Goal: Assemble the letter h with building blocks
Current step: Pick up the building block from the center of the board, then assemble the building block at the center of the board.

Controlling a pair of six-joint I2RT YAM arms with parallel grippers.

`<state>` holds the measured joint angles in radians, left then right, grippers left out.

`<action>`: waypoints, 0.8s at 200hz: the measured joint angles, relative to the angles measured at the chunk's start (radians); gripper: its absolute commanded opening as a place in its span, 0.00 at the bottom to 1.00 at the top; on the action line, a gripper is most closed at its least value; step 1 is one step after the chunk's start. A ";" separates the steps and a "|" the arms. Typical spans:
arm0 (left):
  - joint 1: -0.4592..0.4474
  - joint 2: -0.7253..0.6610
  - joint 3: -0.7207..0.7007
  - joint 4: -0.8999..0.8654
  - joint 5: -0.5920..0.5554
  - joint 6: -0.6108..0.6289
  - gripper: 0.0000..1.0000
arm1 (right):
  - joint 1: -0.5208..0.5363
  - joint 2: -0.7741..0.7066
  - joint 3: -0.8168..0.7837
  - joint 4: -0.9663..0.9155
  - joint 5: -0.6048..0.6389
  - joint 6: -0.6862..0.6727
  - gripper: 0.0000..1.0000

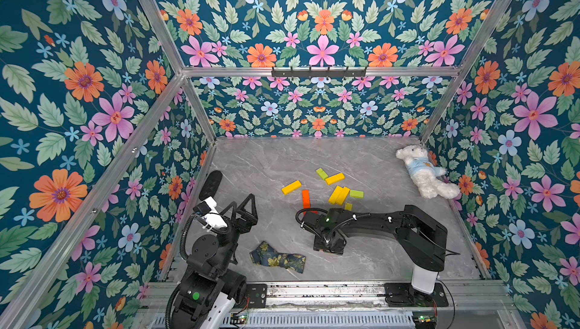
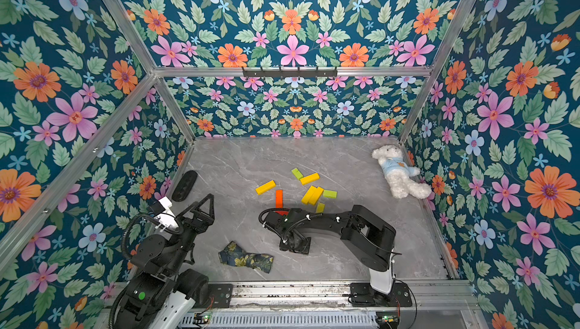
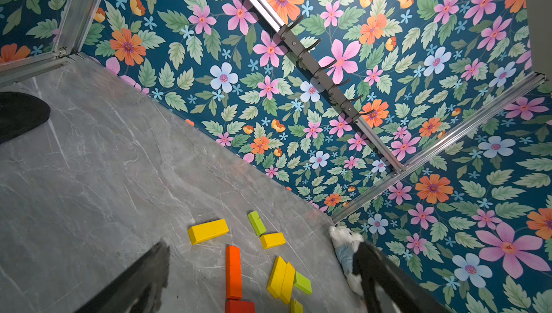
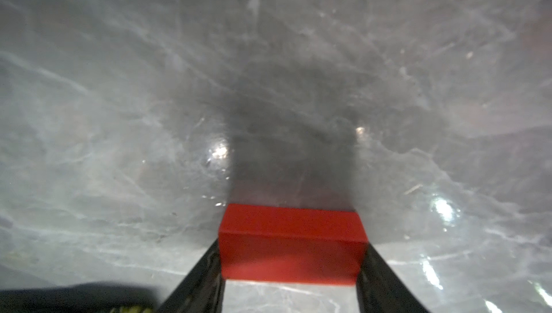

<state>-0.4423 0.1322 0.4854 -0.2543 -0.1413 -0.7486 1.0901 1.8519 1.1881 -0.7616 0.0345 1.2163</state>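
Against the left wall lies a black oval pad (image 1: 211, 184). Just in front of it the left gripper (image 1: 243, 202) hangs above the grey marble tabletop (image 1: 266, 161), jaws spread wide with nothing between them. A folded floral cloth (image 1: 277, 258) lies near the front edge. At mid-table the blocks are scattered: a yellow block (image 1: 291, 187), then an orange block (image 1: 305, 198), with a red block (image 4: 291, 228) flat on the table at its near end. The right gripper (image 4: 292, 248) is lowered onto another red block, nearer the front edge, a finger pressed against each end. Further right lie a lime green block (image 1: 322, 173), a pair of yellow bars (image 1: 339, 195) side by side, and a white teddy bear (image 1: 423, 170) by the right wall.
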 measured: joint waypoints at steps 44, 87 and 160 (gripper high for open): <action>0.000 0.034 0.003 0.002 0.008 0.000 1.00 | -0.006 -0.068 -0.007 -0.004 0.090 -0.172 0.54; 0.000 0.227 0.013 0.052 0.124 0.001 1.00 | -0.110 -0.164 -0.049 0.005 0.109 -0.387 0.54; -0.010 0.662 0.049 0.158 0.384 0.028 1.00 | -0.283 -0.079 0.069 0.060 0.032 -0.659 0.55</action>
<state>-0.4522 0.7944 0.5343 -0.0963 0.2424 -0.7208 0.8070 1.7725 1.2568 -0.7013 0.0662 0.5571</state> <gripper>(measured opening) 0.996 0.639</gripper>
